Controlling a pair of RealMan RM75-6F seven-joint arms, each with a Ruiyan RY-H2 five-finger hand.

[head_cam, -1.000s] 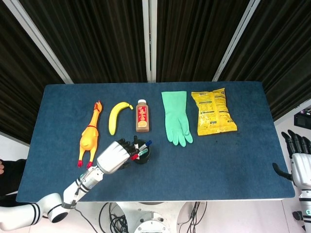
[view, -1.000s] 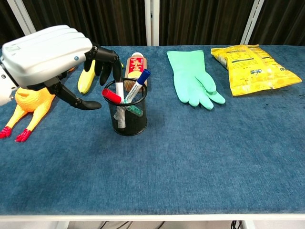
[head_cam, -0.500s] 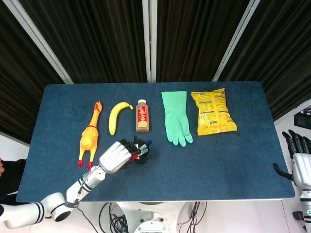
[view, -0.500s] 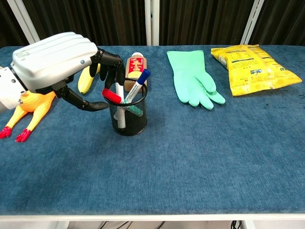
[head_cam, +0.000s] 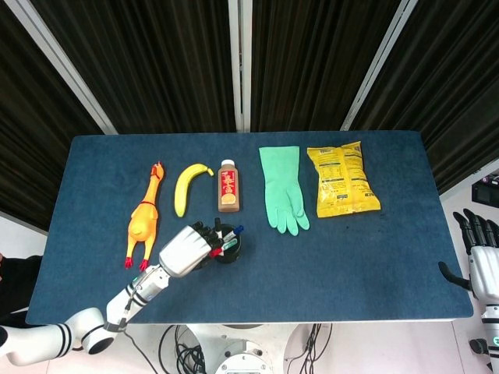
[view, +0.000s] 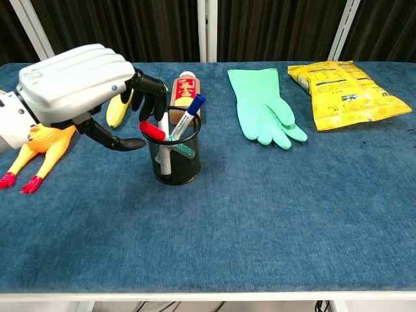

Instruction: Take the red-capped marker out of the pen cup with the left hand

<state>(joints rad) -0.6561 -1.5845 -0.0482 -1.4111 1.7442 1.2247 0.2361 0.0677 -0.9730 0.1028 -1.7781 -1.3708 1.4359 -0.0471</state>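
Beside the mesh pen cup (view: 173,156), the left robot hand (view: 78,84) hovers with fingers spread, holding nothing. Thumb and fingertip should likely pinch only the red-capped marker (view: 152,130), avoiding the blue-capped marker (view: 188,116).

The left hand (head_cam: 185,251) sits at the pen cup (head_cam: 228,243), its dark fingers (head_cam: 206,233) over the near rim by the red-capped marker (head_cam: 215,251). Beyond the hand lie a rubber chicken (head_cam: 143,218), banana (head_cam: 187,187) and brown bottle (head_cam: 228,185). The right hand (head_cam: 479,245) hangs off the blue surface (head_cam: 351,257), fingers apart.
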